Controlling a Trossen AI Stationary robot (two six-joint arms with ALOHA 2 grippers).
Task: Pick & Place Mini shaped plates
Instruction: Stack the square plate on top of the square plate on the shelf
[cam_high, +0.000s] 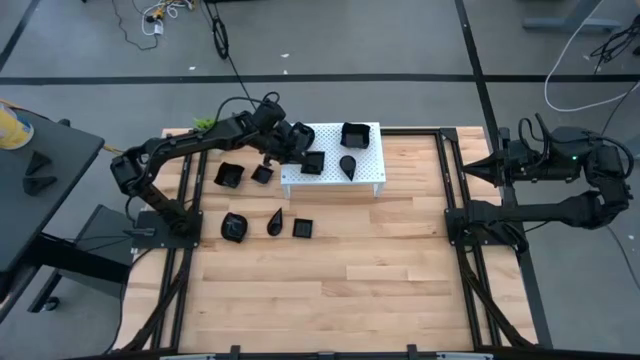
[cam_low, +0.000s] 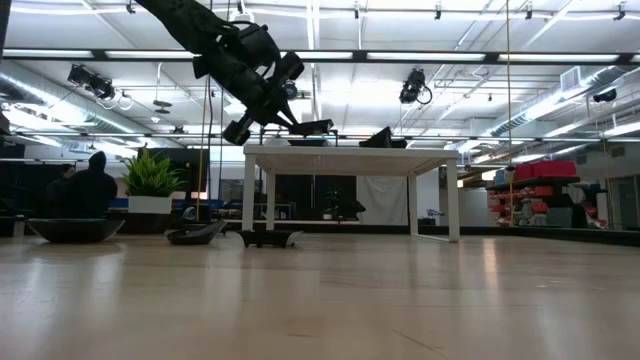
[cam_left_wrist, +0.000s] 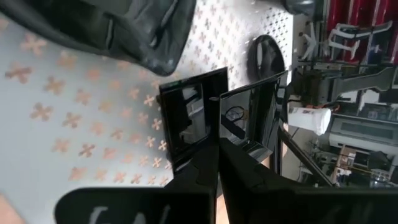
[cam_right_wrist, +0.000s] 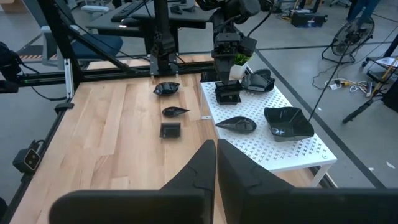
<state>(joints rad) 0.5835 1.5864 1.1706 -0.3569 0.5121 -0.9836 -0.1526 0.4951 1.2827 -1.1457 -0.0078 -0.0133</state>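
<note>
Four glossy black mini plates are on the white perforated stand (cam_high: 370, 175): a large square one (cam_high: 355, 133), a teardrop (cam_high: 347, 165), a wavy one (cam_right_wrist: 260, 79) and a small square one (cam_left_wrist: 186, 118). My left gripper (cam_high: 303, 155) reaches over the stand's left part and is shut on that small square plate. Several more plates lie on the wooden table left of and in front of the stand, among them a square (cam_high: 229, 176), a rounded one (cam_high: 233, 228) and a teardrop (cam_high: 275, 221). My right gripper (cam_right_wrist: 216, 149) is shut on nothing, raised at the table's right edge. My left gripper pinches one side wall of the small square plate (cam_left_wrist: 214, 109) between its two fingers, one finger inside the dish and one outside. The fingers slant down at it from the table's left. Whether the plate's underside rests on the stand or hangs just above it, I cannot tell.
A small green potted plant (cam_high: 205, 122) stands at the table's far left corner. Black frame rails (cam_high: 445, 190) run along the table's sides. Bare wood (cam_high: 340, 290) fills the near half of the table. A person sits in the room beyond (cam_low: 92, 185).
</note>
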